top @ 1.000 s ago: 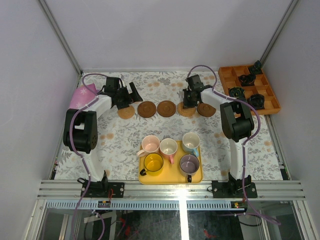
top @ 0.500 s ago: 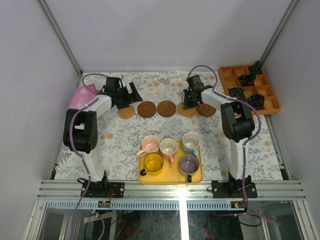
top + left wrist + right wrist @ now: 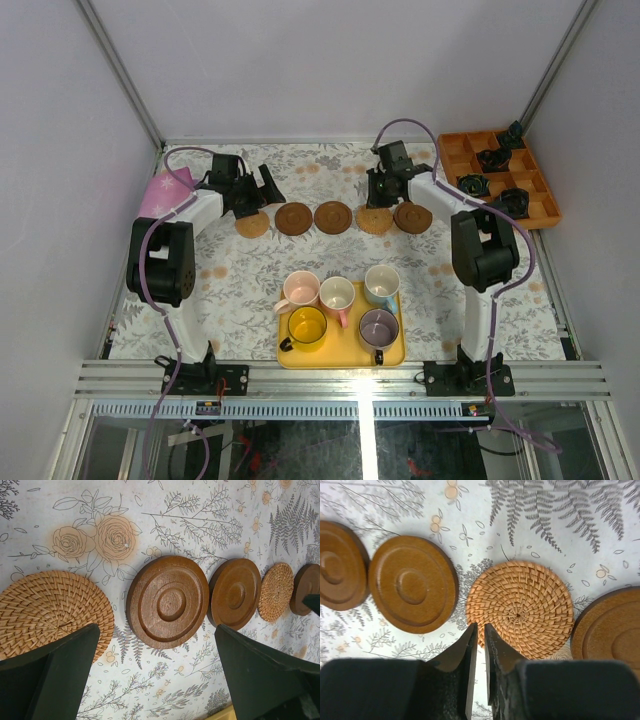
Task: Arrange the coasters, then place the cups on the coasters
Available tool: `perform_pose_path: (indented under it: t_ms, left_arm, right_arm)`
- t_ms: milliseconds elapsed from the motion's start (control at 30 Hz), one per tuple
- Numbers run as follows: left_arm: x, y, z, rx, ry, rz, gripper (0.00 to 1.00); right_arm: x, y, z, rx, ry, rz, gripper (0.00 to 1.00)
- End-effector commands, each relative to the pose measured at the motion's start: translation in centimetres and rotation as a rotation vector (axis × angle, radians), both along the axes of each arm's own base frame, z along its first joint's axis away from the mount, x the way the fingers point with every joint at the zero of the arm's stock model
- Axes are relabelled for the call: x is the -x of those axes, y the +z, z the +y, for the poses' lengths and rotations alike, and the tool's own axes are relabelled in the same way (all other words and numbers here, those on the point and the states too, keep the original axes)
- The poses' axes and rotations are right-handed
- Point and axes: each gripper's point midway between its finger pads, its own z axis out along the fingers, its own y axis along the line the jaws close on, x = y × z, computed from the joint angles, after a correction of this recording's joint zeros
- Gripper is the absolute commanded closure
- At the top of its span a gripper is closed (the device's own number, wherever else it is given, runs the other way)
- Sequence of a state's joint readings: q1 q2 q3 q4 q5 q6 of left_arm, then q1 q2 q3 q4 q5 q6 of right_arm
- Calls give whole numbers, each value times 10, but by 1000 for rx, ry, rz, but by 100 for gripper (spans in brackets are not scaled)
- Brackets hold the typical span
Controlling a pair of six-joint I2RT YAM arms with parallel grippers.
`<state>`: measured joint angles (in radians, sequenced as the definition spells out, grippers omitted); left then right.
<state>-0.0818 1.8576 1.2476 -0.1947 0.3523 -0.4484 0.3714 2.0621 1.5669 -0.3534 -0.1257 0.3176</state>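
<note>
Five coasters lie in a row across the far half of the table: a woven one (image 3: 252,224), two dark wooden ones (image 3: 294,218) (image 3: 333,217), a second woven coaster (image 3: 374,220) (image 3: 520,609) and a wooden one (image 3: 412,217). My left gripper (image 3: 258,190) (image 3: 156,630) hangs wide open over the left end, above the woven coaster (image 3: 47,607) and a wooden coaster (image 3: 167,601). My right gripper (image 3: 380,192) (image 3: 480,626) hovers at the second woven coaster's edge, jaws parted a crack with nothing between them. Five cups stand on the yellow tray (image 3: 340,355): pale pink (image 3: 300,291), pink (image 3: 337,295), light blue (image 3: 382,285), yellow (image 3: 307,327), grey-purple (image 3: 378,327).
An orange compartment box (image 3: 455,160) with small black objects sits at the back right. A pink object (image 3: 162,195) lies by the left arm at the table's left edge. Enclosure walls stand close on both sides and at the back.
My right gripper has drawn back a little from the second woven coaster and its jaws have parted slightly; that coaster now lies fully in view. The left arm has not moved.
</note>
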Motion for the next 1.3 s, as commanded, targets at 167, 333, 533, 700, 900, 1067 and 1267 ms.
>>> perform_pose_path:
  t_ms: [167, 333, 533, 700, 900, 1067, 1267]
  left_arm:
    - [-4, 31, 4, -4, -21, -103, 0]
    - [2, 52, 4, -25, -55, -188, 0]
    - [12, 80, -2, -15, -113, -304, 0]
    - [27, 94, -9, 5, -178, -393, 0]
    - [46, 102, -17, -61, -225, -469, 0]
    - [64, 95, -35, -125, -283, -457, 0]
    - [86, 84, -50, -102, -314, -429, 0]
  right_arm:
    - [-12, 83, -9, 1, -55, -218, 48]
    - [1, 110, -30, 20, -120, -324, 10]
    - [27, 137, -61, 85, -181, -396, 1]
    - [57, 144, -74, 93, -182, -378, 1]
    - [102, 158, -70, 2, -113, -380, 0]
    - [149, 137, -72, 38, -72, -292, 4]
    - [196, 121, -69, 18, -43, -262, 6]
